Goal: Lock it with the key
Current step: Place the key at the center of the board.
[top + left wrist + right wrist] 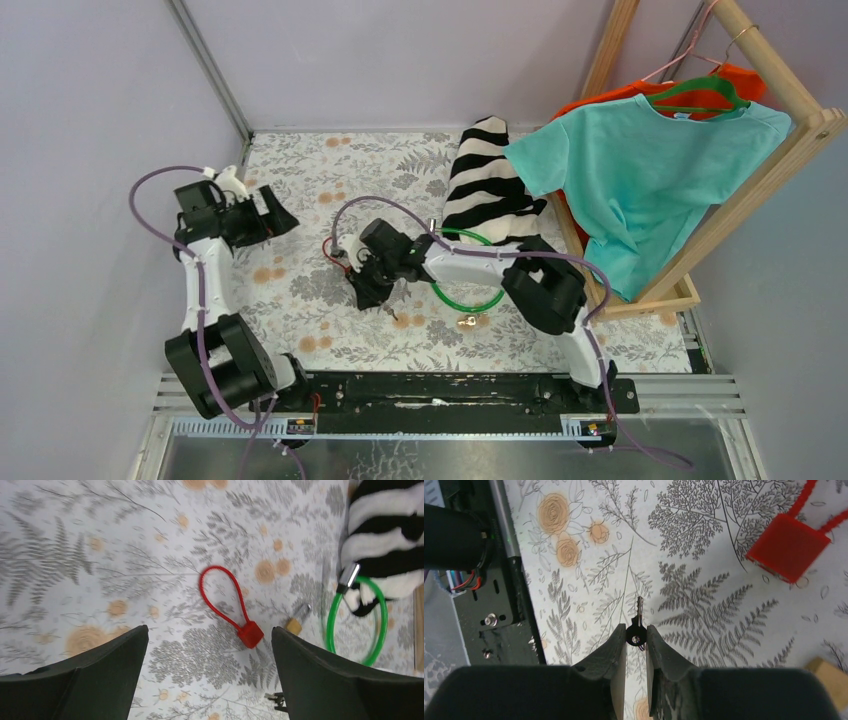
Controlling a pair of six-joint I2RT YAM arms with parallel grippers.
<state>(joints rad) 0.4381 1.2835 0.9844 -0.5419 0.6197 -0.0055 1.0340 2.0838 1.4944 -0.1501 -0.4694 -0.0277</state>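
Note:
My right gripper (636,632) is shut on the black head of a small key (639,611). Its blade points away from the fingers, low over the flowered cloth. The red cable lock's body (788,547) lies ahead and to the right of the key. In the top view this gripper (372,295) is at the table's middle, just beside the red lock (335,255). My left gripper (210,630) is open and empty, held up to the left of the red lock's loop (222,597) and body (250,634). In the top view it (275,218) is at the left.
A brass padlock (295,625) lies next to a green cable ring (357,622). A striped black-and-white garment (490,185) lies behind the ring. A wooden rack (770,175) with a teal shirt (640,170) stands at the right. The arms' black base rail (450,390) runs along the near edge.

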